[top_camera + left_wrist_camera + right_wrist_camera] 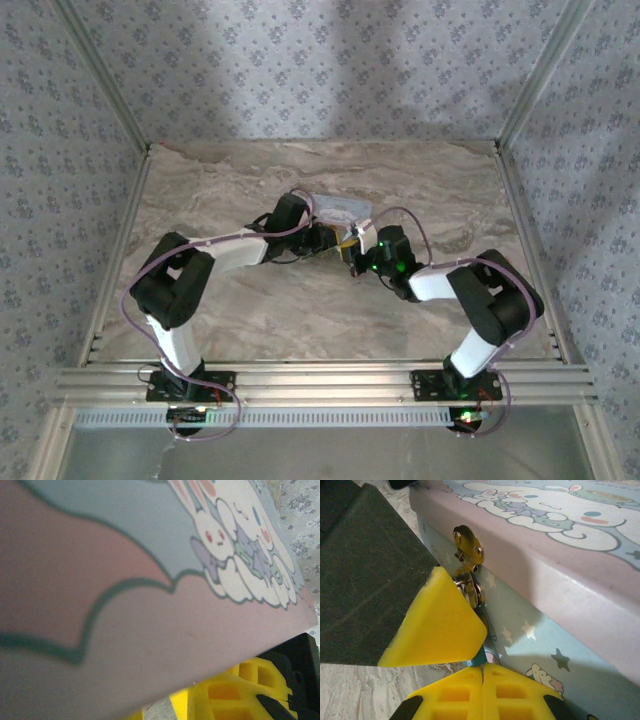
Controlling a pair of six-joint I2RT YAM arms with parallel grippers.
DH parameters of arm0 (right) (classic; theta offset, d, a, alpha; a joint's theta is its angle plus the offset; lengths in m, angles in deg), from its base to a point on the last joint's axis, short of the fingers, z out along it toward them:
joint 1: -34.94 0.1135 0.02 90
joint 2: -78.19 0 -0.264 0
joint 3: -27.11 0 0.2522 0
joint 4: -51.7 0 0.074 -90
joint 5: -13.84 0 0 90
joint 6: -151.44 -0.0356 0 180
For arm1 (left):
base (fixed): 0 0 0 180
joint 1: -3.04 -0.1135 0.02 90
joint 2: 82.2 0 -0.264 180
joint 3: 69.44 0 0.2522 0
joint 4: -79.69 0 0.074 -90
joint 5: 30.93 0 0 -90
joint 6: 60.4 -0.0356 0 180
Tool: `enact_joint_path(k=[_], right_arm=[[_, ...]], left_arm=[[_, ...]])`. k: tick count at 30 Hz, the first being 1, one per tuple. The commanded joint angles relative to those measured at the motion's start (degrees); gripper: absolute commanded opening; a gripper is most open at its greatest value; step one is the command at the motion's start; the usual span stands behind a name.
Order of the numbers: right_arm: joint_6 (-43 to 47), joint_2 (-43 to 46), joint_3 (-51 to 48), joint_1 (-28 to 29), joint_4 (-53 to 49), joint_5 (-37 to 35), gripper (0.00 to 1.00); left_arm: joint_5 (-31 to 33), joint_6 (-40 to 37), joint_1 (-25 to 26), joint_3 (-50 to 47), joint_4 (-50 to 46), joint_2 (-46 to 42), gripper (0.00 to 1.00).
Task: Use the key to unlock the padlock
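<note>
Marble-look tabletop (250, 320) inside wallpapered enclosure; both arm tips together mid-table at box front.

Nearest, right wrist view: right gripper (482, 674), yellow waffle pads pressed together, no gap. Sliver of tiny dark-blue padlock (479, 656) nipped at pad tips, hanging just below hasp on box front wall. Shallow, tip-only hold by the look of it.

Just beyond: yellow wedge-shaped finger pad (437, 625) on black body, taken as belonging to left gripper (328, 240), lying against silvery ring (471, 587) under brass-toned metal hasp (468, 547). Left claw opening, and whether a key sits in it: cannot tell.

Farther: pastel cartoon-print box (560, 580), pink lid rim, blue side wall with stars; lid hard up against left wrist camera.

Risks, judged:
- Tip-only pinch on so small a lock: likely to slip out under any twist.
- Wedge pad crowding hasp: keyhole possibly masked, key entry liable to jam or go in skewed.
- Light, unfixed box: pull from either arm liable to drag or tip it, taking lock off line.
- Two sets of fingers almost touching: collision on any small correction.
</note>
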Motion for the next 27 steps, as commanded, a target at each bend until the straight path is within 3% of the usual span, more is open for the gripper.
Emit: enact_joint_path(k=[1, 9, 21, 27], right_arm=[[-1.56, -0.79, 0.5, 0.19, 6.92, -2.94, 0.0], [-4.44, -3.35, -3.71, 1.3, 9.17, -5.15, 0.0], [-9.65, -5.19, -4.64, 2.36, 8.02, -6.22, 0.0], [-14.82, -2.11, -4.41, 3.08, 3.42, -4.37, 0.0]], left_arm=[[-8.51, 1.43, 2.0, -0.83, 0.68, 2.15, 0.22], [-8.62, 2.35, 1.95, -1.3, 1.98, 4.21, 0.27], [-4.49, 0.77, 0.15, -5.36, 2.37, -1.47, 0.54], [-3.88, 6.09, -1.72, -11.67, 11.21, -3.57, 0.56]])
